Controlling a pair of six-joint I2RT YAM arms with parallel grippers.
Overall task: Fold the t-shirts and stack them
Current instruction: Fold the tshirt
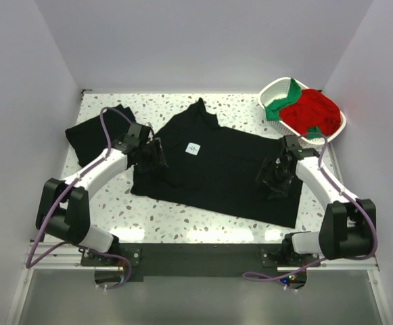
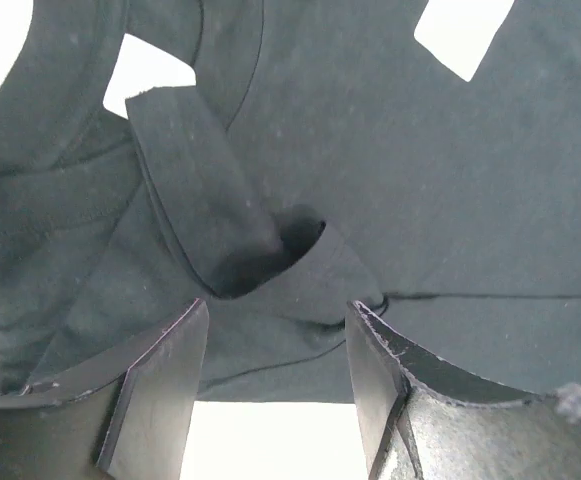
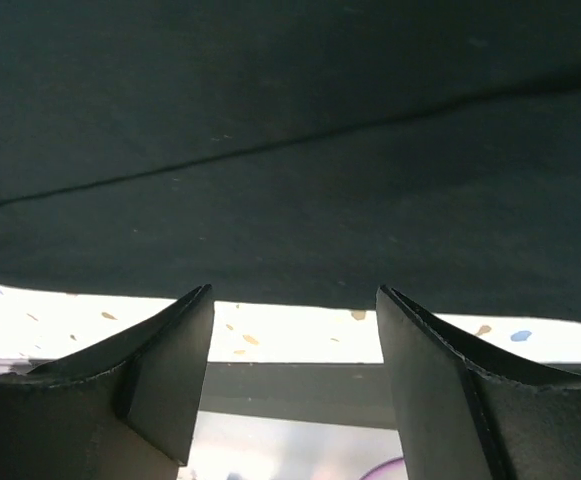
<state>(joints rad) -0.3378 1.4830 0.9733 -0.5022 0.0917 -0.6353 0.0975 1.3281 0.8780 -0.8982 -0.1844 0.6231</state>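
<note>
A black t-shirt [image 1: 223,169] with a small white neck label [image 1: 193,147] lies spread across the middle of the table. My left gripper [image 1: 158,154] is open over its left side, where a folded-in sleeve [image 2: 210,200] lies just ahead of the fingertips; the gripper [image 2: 278,310] holds nothing. My right gripper [image 1: 270,177] is open over the shirt's right side, and its wrist view shows the gripper [image 3: 295,292] at the shirt's edge [image 3: 290,250], empty. A second black t-shirt [image 1: 88,135] lies at the far left. Red [image 1: 311,112] and green [image 1: 284,101] shirts are in the basket.
The white lattice basket [image 1: 270,89] stands at the back right corner, close behind my right arm. Speckled tabletop [image 1: 182,217] shows in front of the spread shirt. White walls close in the table on three sides.
</note>
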